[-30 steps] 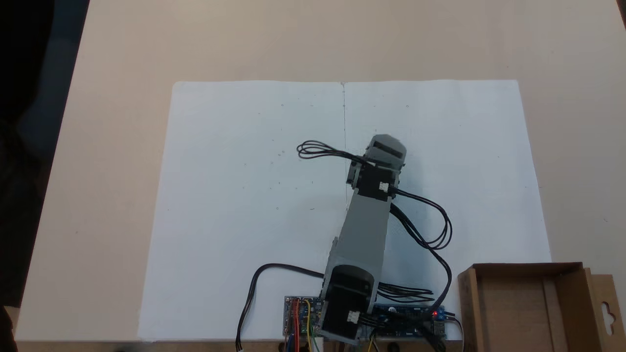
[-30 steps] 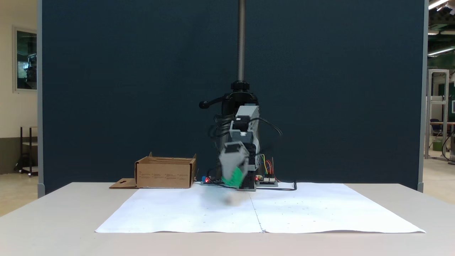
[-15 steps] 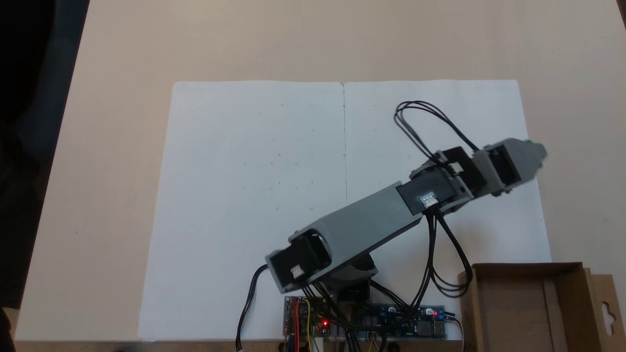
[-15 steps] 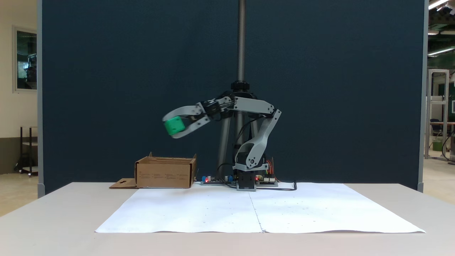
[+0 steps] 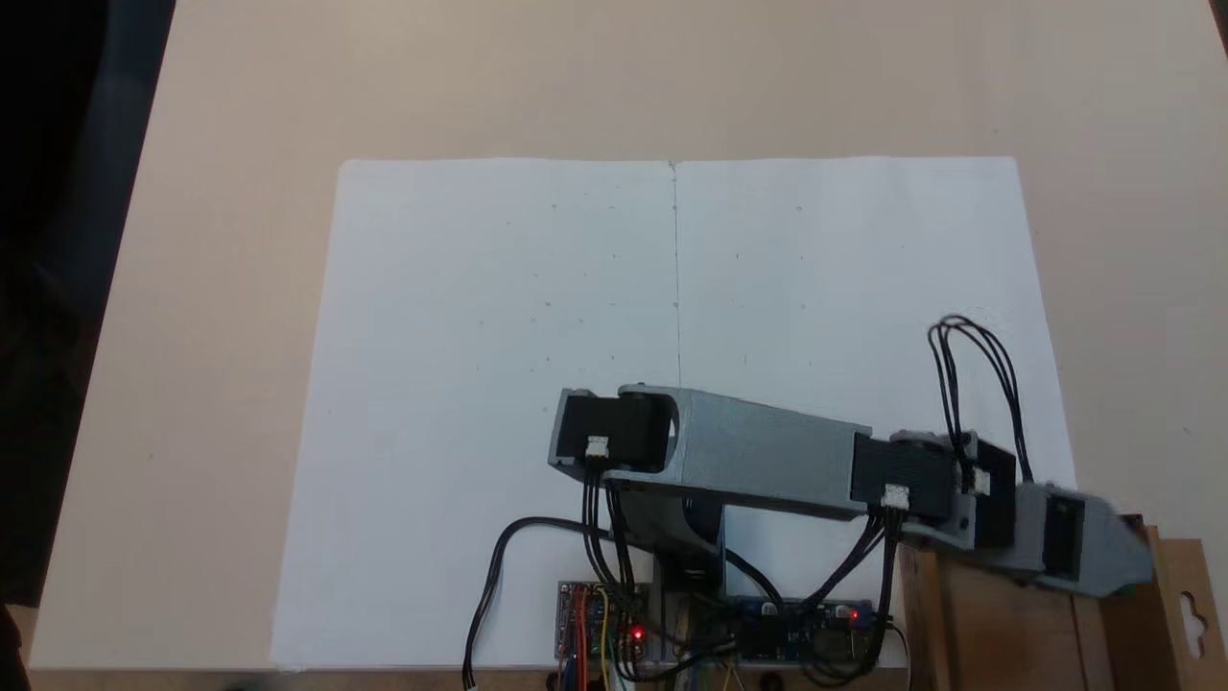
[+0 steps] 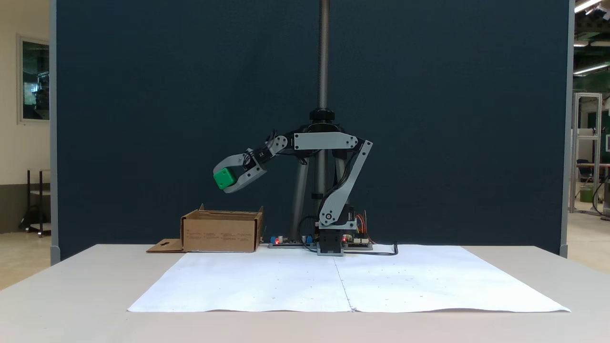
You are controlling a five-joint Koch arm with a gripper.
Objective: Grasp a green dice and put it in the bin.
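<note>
Where the arm reaches out level, its gripper (image 6: 220, 183) slopes downward, jaws clamped on the green dice (image 6: 224, 178), one above and one below. Dice: cube, no long axis; tilted, one corner lowest; held in the air above the bin (image 6: 220, 232), apart from it. Bin: brown cardboard box, open top, flap with hang-hole lying flat beside it (image 5: 1188, 614). In the side-on fixed view the dice shows plainly; in the fixed view from above the gripper (image 5: 1113, 561) covers it, above the bin's rim (image 5: 924, 614). Tabletop (image 5: 230, 288): beige, bearing white paper (image 5: 499, 317) with a centre seam. Circuit boards (image 5: 595, 629) at the arm's base. Dark blue partition (image 6: 167, 95) behind.
</note>
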